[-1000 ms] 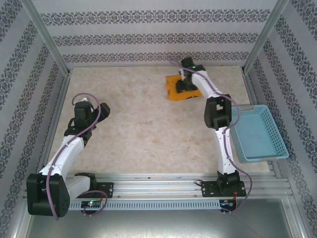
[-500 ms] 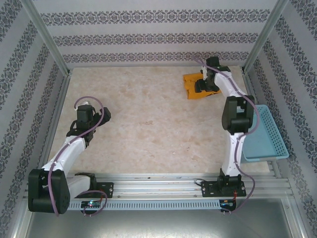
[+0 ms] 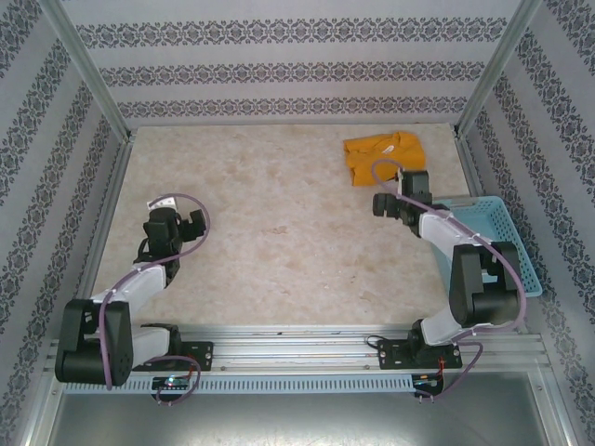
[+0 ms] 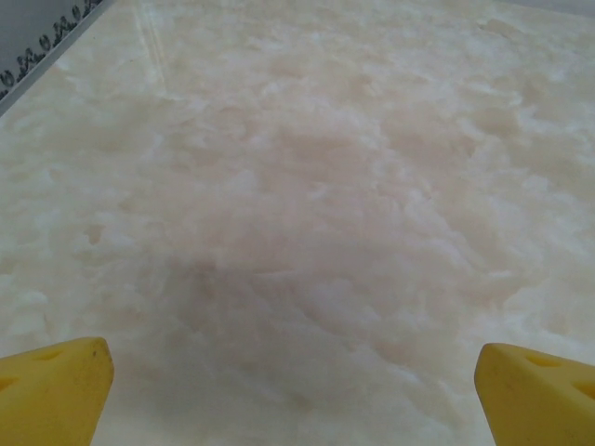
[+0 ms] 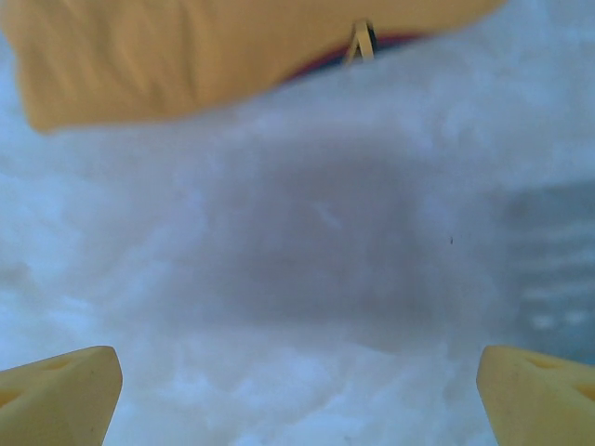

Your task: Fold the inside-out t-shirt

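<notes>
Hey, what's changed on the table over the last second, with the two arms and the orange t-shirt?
The right gripper dragged the orange t-shirt rightward toward the far right corner, let it go, and drew back toward the near edge with its jaws open. The left gripper, open and empty, pulled back a little toward its base. The light-blue basket stayed at the right edge.

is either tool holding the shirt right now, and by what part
Nothing is held. The left tool and right tool are open and empty; the t-shirt lies loose on the table.
</notes>
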Motion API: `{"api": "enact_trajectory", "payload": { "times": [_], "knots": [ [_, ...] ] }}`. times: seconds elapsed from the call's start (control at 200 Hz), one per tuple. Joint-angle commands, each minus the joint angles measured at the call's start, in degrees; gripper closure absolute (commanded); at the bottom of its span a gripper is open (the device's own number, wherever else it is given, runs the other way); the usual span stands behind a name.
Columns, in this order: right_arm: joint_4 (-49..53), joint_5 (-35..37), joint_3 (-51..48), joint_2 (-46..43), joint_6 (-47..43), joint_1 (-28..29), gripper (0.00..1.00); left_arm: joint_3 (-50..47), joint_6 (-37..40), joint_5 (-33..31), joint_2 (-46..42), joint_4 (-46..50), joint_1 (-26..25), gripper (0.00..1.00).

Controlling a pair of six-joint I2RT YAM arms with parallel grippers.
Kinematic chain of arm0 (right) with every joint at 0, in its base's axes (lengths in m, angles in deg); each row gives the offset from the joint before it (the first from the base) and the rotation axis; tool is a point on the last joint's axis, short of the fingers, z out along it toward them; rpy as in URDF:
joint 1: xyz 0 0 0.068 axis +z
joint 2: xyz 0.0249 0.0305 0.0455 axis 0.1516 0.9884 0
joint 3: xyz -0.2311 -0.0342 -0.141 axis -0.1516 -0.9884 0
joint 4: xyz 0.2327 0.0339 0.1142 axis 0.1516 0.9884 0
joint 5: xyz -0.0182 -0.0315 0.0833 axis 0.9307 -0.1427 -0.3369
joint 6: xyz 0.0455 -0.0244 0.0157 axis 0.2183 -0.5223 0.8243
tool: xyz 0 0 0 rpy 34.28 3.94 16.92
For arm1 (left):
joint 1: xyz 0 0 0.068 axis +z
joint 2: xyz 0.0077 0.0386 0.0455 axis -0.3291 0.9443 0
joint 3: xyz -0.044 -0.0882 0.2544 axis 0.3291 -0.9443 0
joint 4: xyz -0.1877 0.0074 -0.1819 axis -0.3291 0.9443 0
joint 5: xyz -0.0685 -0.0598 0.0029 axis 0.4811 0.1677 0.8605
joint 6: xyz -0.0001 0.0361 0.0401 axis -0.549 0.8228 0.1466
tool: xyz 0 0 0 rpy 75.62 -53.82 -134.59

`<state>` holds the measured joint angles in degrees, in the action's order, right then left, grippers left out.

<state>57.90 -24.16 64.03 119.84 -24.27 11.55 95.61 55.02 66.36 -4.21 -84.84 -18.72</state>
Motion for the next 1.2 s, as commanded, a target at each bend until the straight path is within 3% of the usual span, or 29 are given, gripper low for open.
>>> {"api": "enact_trajectory", "payload": {
  "times": [0.0, 0.12, 0.19, 0.26, 0.4, 0.475, 0.55, 0.614, 0.829, 1.194],
  "knots": [
    [-18.28, 3.44, -6.01, -1.15, -3.49, -0.28, 0.02, -1.38, 8.20, 1.18, 4.01, -12.78, 0.48, 0.00],
    [-23.27, 1.41, -8.14, -1.50, -5.28, -0.43, 0.02, -2.39, 9.80, 3.53, 7.77, -22.00, 0.69, 0.00],
    [-25.15, -1.71, -8.87, -1.79, -4.63, -1.39, 0.02, 0.63, 10.05, 6.99, 9.22, -17.58, 1.12, 0.00],
    [-33.76, -5.67, -12.50, -0.93, -4.73, -1.78, 0.02, 0.39, 9.01, 10.03, 11.17, -20.84, 1.09, 0.00],
    [-40.08, -7.94, -17.73, -3.44, -4.86, -2.45, 0.02, -6.24, 8.96, 10.02, 22.49, -46.66, 1.18, 0.00],
    [-43.12, -8.60, -19.46, -3.13, -4.45, -2.91, 0.02, -5.08, 8.81, 10.45, 18.83, -37.84, 1.18, 0.00],
    [-48.55, -8.84, -21.73, -1.80, -4.09, -3.27, 0.02, -3.69, 9.17, 10.94, 21.21, -39.28, 1.18, 0.00],
    [-52.08, -8.87, -22.92, -1.01, -3.94, -3.27, 0.02, -2.29, 8.88, 10.48, 19.88, -34.24, 1.20, 0.00],
    [-51.14, -7.54, -22.52, -1.07, -3.72, -3.31, 0.02, -4.18, 7.09, 5.33, 20.49, -38.82, 1.18, 0.00],
    [-50.75, -6.05, -22.42, -1.09, -4.27, -2.59, 0.02, -3.97, 6.95, 4.54, 20.51, -38.47, 1.01, 0.00]
  ]
}}
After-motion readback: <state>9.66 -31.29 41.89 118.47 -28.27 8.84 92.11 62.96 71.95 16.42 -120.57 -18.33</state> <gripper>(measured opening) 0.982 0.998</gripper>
